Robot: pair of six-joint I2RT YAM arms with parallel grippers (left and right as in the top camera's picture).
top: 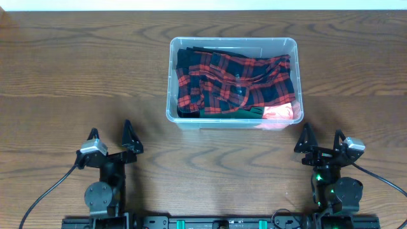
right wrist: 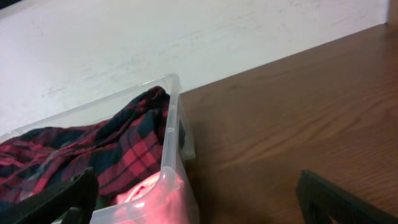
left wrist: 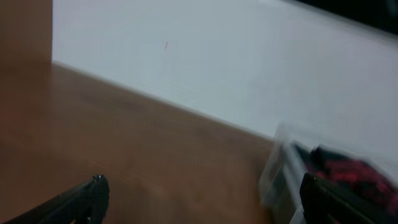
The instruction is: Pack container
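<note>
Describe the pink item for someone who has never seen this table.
On the wooden table sits one clear container, mostly filled by a red-and-black plaid garment. The pink cloth shows in the corner nearest the right arm, plain where the plaid is checked.

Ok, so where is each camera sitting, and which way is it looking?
Overhead: above the table, looking straight down at the container of plaid cloth; left tool and right tool show, both open.
Left wrist: behind the left tool, looking low across the table toward the wall; its two dark fingers show.
Right wrist: behind the right tool, looking at the container's corner; its fingers show.
Shared: all three see the container and plaid cloth.
</note>
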